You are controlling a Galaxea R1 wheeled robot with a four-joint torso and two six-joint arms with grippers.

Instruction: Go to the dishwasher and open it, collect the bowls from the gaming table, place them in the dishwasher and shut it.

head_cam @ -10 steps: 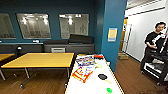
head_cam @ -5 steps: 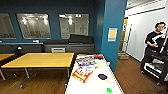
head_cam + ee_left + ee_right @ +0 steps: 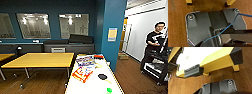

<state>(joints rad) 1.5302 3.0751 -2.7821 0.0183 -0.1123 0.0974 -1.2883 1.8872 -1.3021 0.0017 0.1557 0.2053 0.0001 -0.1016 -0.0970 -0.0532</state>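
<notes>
Facing gaming table [image 3: 96, 82], its yellow side [image 3: 218, 62] beyond the wrist.

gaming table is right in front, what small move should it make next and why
Probably a short roll forward along the gaming table. Its white top reaches the head view's bottom edge, carrying colourful boxes, a black paddle and a small green item; no bowl can be told apart yet. A closer look would settle where to reach.

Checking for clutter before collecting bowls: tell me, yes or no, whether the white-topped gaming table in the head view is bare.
No: the gaming table carries colourful packages, a dark paddle-like object and a small green object.
</notes>
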